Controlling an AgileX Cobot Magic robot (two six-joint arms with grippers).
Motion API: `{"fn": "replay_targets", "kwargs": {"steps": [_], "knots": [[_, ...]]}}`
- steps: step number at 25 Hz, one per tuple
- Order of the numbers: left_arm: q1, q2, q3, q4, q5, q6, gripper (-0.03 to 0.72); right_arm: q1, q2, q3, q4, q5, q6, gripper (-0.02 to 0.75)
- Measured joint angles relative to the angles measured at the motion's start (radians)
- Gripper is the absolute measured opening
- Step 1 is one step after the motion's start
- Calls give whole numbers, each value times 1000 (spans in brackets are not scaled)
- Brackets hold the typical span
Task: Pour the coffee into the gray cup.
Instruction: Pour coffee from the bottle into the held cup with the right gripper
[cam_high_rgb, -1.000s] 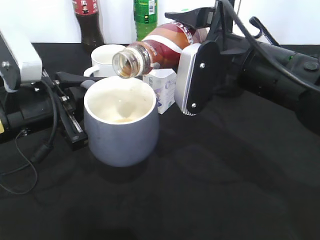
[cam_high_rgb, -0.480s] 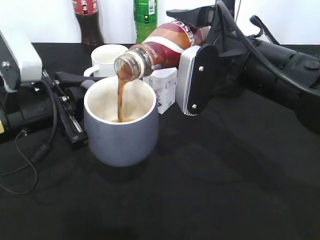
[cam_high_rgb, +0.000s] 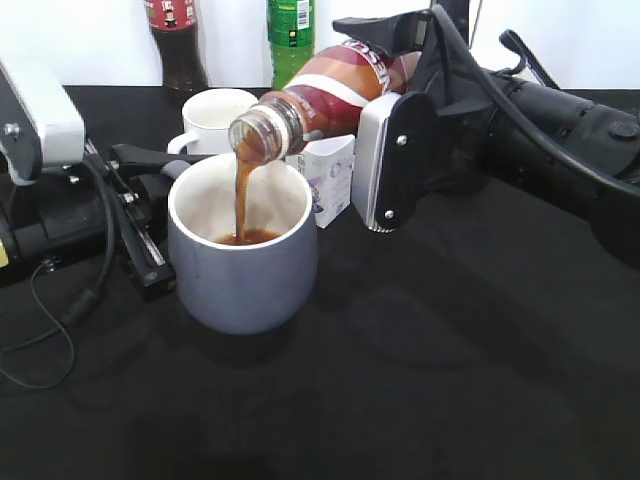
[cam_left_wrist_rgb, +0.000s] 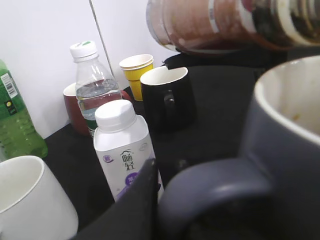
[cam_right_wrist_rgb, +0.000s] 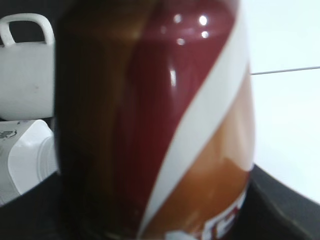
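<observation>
The right gripper (cam_high_rgb: 375, 110) is clenched on the coffee bottle (cam_high_rgb: 320, 95), tipped mouth-down over the gray cup (cam_high_rgb: 243, 258); a brown stream falls inside the rim. The left gripper (cam_high_rgb: 160, 200) grasps the cup's handle (cam_left_wrist_rgb: 210, 187). A white mug (cam_high_rgb: 213, 118) and a milk carton (cam_high_rgb: 322, 175) crowd just behind the cup; open black table (cam_high_rgb: 430, 380) lies in front.

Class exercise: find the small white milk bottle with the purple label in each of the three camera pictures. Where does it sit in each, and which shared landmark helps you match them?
Exterior view: the milk bottle stands behind the gray cup, under the tilted coffee bottle.
Left wrist view: lower centre, left of the gray cup's handle.
Right wrist view: only an edge, lower left.
Shared landmark: the coffee bottle, seen in all three.
</observation>
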Motion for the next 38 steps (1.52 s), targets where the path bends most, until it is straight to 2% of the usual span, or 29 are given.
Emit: {"fn": "replay_targets", "kwargs": {"steps": [38], "knots": [[0,0,0,3,-7,0,64,0,0,0,3,-9,-46,536]]}}
